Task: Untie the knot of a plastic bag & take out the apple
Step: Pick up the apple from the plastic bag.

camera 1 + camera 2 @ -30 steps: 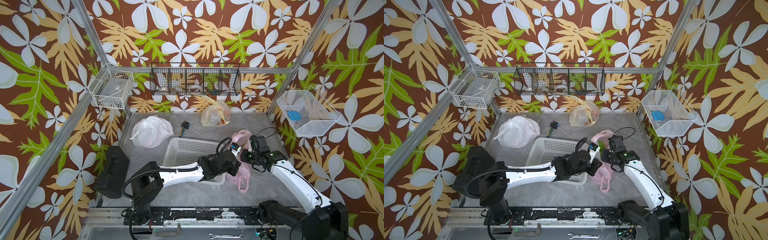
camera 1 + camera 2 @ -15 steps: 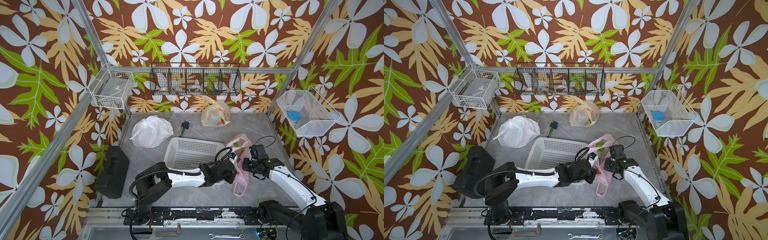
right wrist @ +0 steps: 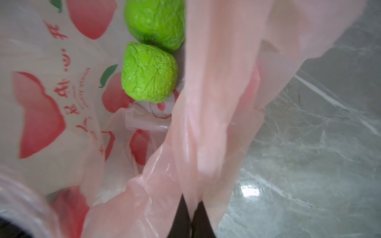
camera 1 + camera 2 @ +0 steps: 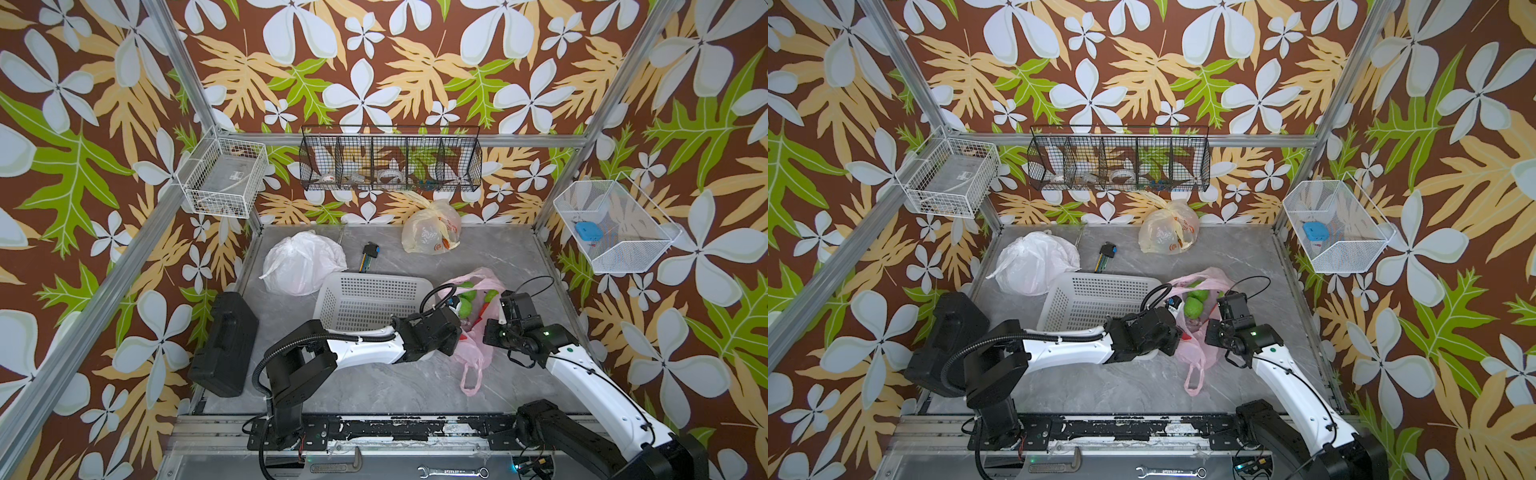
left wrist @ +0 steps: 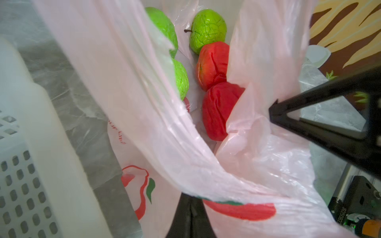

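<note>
The pink plastic bag (image 4: 478,353) lies on the table right of the basket, and its mouth is spread open; no knot shows. Green apples (image 4: 467,299) and red apples (image 5: 219,111) lie inside, seen also in a top view (image 4: 1194,307). My left gripper (image 5: 190,198) is shut on the bag's film at the near-left rim (image 4: 457,332). My right gripper (image 3: 191,208) is shut on the opposite rim (image 4: 490,332); its fingertips (image 5: 274,109) pinch the film in the left wrist view. Two green apples (image 3: 149,72) show past the right jaws.
A white perforated basket (image 4: 370,303) stands against the bag's left side, under my left arm. Behind it lie a white bag (image 4: 303,262), a yellowish bag (image 4: 432,228) and a hex key set (image 4: 370,253). A black case (image 4: 226,345) leans at the left wall.
Both grippers have closed on the bag's film. The right arm has drawn toward the front, and the bag's mouth has spread wider between the two grippers.
</note>
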Motion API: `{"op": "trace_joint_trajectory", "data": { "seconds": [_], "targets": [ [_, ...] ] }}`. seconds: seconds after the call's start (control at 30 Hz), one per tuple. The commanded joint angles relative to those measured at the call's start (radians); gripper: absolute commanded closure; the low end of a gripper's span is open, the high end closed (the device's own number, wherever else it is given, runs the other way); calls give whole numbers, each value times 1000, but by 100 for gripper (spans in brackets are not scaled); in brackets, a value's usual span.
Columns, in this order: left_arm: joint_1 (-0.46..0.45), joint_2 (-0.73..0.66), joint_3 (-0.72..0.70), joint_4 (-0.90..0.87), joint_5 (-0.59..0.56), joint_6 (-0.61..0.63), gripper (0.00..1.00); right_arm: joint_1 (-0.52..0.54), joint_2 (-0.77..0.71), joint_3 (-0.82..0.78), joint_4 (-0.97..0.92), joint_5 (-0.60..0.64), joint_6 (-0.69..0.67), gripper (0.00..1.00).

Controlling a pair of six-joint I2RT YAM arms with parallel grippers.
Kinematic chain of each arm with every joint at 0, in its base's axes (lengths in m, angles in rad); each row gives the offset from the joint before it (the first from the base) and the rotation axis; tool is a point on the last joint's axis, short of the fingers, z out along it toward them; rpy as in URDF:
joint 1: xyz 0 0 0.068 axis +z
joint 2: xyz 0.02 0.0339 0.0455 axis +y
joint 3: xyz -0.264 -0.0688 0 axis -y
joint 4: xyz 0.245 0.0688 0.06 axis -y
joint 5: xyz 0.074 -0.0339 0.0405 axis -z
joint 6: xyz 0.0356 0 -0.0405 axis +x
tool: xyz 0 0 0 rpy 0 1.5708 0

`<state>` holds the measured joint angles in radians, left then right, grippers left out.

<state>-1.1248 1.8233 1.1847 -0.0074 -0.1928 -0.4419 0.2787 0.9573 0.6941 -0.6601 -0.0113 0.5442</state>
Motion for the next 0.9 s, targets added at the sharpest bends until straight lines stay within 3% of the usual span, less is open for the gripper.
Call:
{"op": "trace_joint_trajectory", "data": {
  "seconds": [0.0,0.13,0.37,0.47,0.6,0.77,0.87],
  "targets": [
    [1,1,7,-40,7,10,100,31,-24,60,-88,44,13,84],
    [1,-2,4,-37,16,5,100,39,-30,116,-95,31,11,78],
    [1,-22,-15,-33,18,-3,100,49,29,185,-51,-9,6,77],
    [0,-27,-21,-22,24,-6,100,50,74,168,31,-37,6,89],
    [1,-23,-13,-19,39,-7,100,47,181,149,161,-45,17,91],
    [0,-24,-12,-17,47,-9,100,47,322,174,258,21,32,65],
    [0,-27,-18,-16,48,-13,100,40,365,171,302,63,36,56]
  ]
}}
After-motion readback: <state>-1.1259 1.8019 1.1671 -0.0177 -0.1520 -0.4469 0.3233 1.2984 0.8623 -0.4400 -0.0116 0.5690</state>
